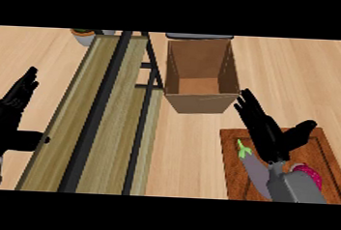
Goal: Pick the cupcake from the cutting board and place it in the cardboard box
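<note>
A cupcake [311,174] with pink frosting sits on the brown cutting board [231,177] at the lower right, partly hidden behind my right forearm. My right hand [269,131] hovers over the board just left of and beyond the cupcake, fingers straight and spread, thumb out to the right, holding nothing. The open cardboard box [201,84] stands beyond the board, near the middle of the view, with nothing showing inside. My left hand [10,107] rests at the left edge, fingers straight and pointing away.
A purple eggplant [251,161] with a green stem lies on the board beside my right forearm. A long olive tray with black rails [105,119] runs down the counter left of the box. A small pot [82,35] stands at the far back left.
</note>
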Robot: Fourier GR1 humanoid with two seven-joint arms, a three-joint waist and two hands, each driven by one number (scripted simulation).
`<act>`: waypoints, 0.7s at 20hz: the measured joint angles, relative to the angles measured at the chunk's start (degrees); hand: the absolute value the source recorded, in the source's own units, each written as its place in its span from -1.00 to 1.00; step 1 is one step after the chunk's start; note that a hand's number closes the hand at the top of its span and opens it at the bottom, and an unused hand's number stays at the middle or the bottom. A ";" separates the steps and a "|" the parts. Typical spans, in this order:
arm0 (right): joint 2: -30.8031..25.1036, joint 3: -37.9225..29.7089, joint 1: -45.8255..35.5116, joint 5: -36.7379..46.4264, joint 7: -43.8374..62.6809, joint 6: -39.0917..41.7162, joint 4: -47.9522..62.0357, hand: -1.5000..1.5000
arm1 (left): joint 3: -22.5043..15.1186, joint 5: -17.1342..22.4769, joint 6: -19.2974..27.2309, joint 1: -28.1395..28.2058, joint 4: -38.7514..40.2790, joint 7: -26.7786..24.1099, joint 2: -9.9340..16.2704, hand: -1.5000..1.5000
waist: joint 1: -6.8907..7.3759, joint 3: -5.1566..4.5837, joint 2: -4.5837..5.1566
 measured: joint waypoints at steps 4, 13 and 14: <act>-4.53 0.12 -0.16 -2.40 -1.73 10.60 -1.41 -1.00 | 1.16 -3.14 2.04 1.41 1.47 0.87 2.46 0.00 | -1.21 -2.93 0.91; -23.88 1.88 -1.50 12.47 -20.40 30.34 -5.27 -1.00 | 0.79 -6.63 5.28 2.67 6.77 3.87 2.49 0.00 | -2.94 -4.75 0.27; -24.80 1.40 -0.59 12.63 -24.29 32.63 -3.61 -1.00 | 0.63 -6.85 5.48 2.42 6.90 4.15 2.29 0.00 | -2.81 -4.77 0.33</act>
